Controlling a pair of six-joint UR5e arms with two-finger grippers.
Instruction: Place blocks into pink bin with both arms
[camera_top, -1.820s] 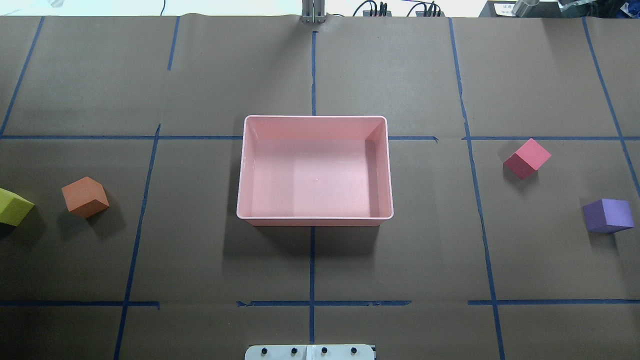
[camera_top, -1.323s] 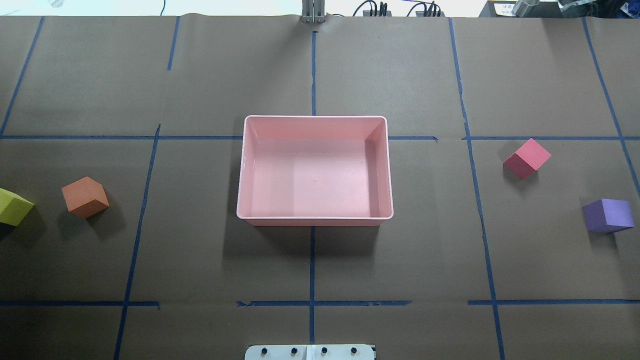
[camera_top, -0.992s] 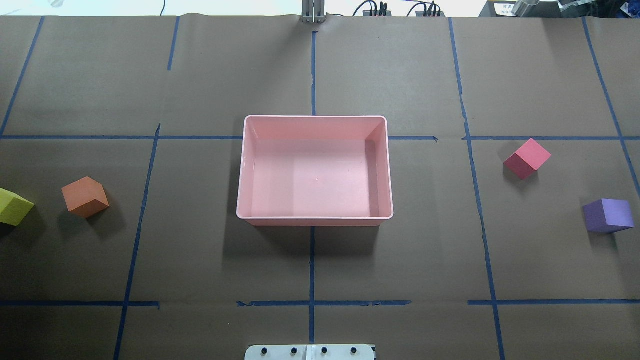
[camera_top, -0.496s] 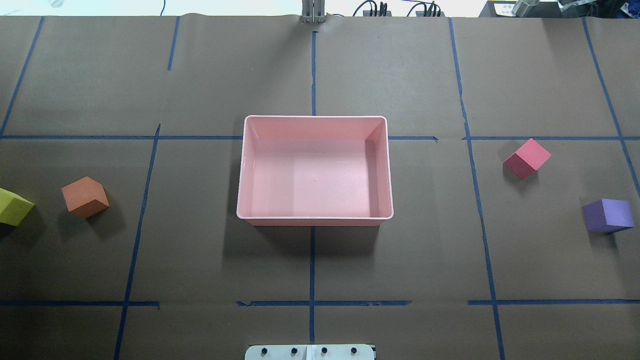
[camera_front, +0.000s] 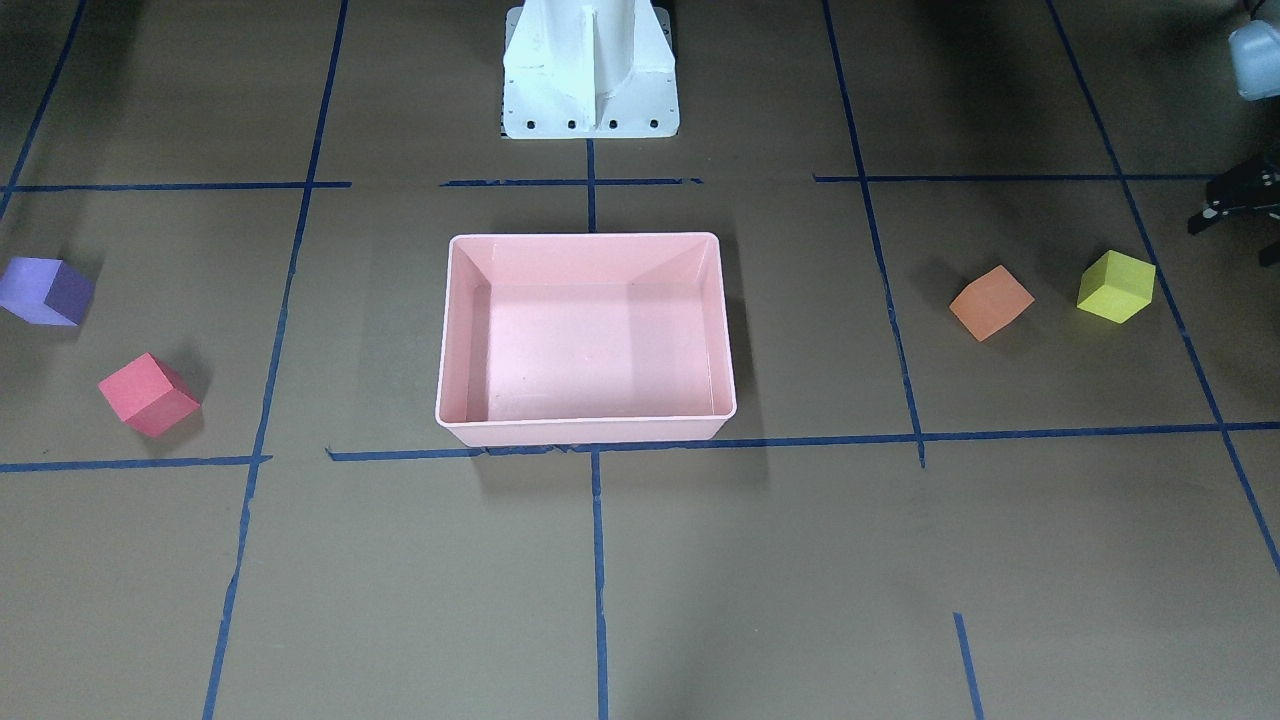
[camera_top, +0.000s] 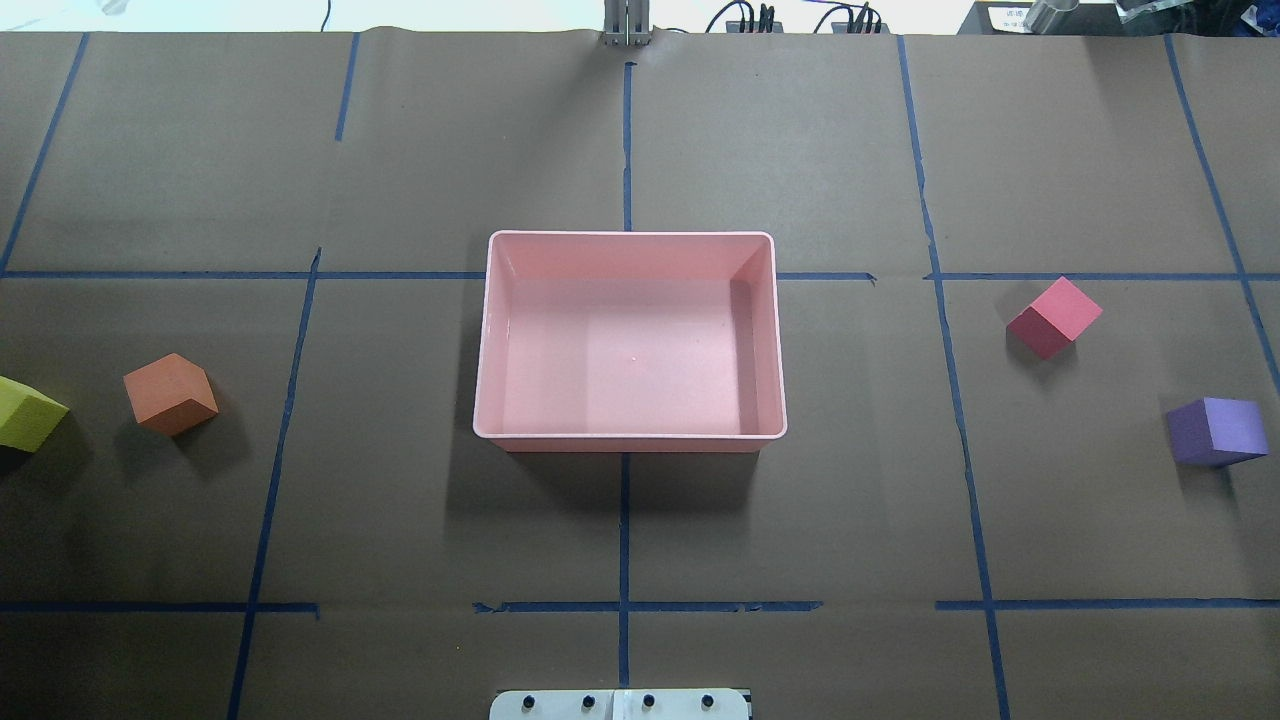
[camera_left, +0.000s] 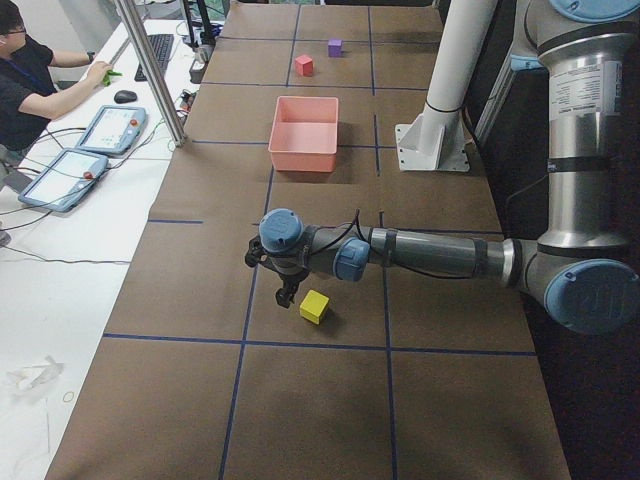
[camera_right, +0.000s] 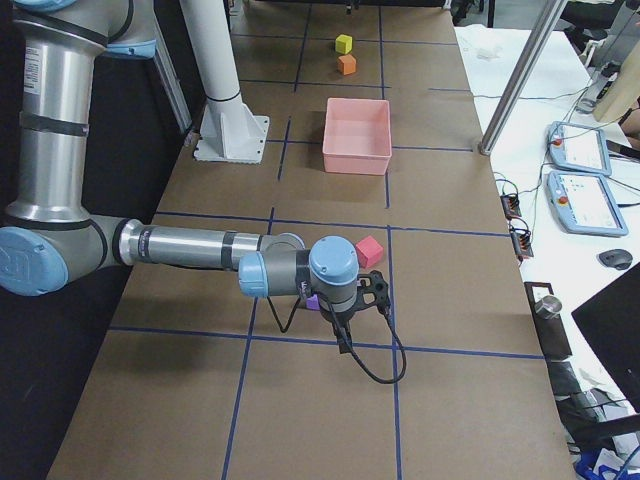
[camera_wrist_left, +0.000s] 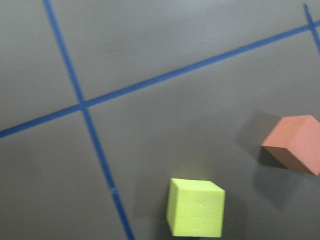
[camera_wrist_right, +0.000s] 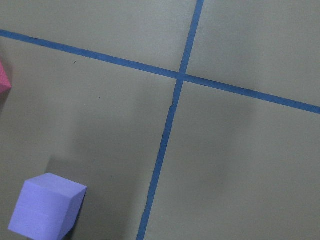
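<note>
Opening step, by the look of it: pink bin (camera_top: 630, 255) sitting empty mid-table, all four blocks outside it and well apart from it. Over on the left side, orange block (camera_top: 170, 393) and yellow-green block (camera_top: 25, 413) near each other; on the right, red block (camera_top: 1055, 316) and purple block (camera_top: 1215, 430). Left claw (camera_left: 284, 292) hanging well above the table near the yellow-green one, right claw (camera_right: 345, 330) equally high by the purple one, red one near. Both claws spread open; nothing visibly held. To do this well: centre each claw squarely over its block before dropping, and turn the wrist to meet two flat faces rather than corners, given cubes lying skewed to the tape lines. Squeeze gently: looks like soft foam, likely to squash or pop out under a hard pinch. Lift well above the rim before swinging in, and stagger the two arrivals so as not to crowd the bin from both sides at once. Underneath, a table (camera_top: 400, 530) covered in brown paper, matte and a little creased, gridded with blue tape (camera_top: 625, 520); white pedestal (camera_front: 590, 70) bolted at the robot's edge. Off to the side, a seated operator (camera_left: 25, 70) at a white desk (camera_left: 60, 260) with control tablets (camera_left: 110, 130), keyboard (camera_left: 160, 50) and mouse (camera_left: 125, 96), a metal post (camera_left: 150, 70) standing between desk and table.
</note>
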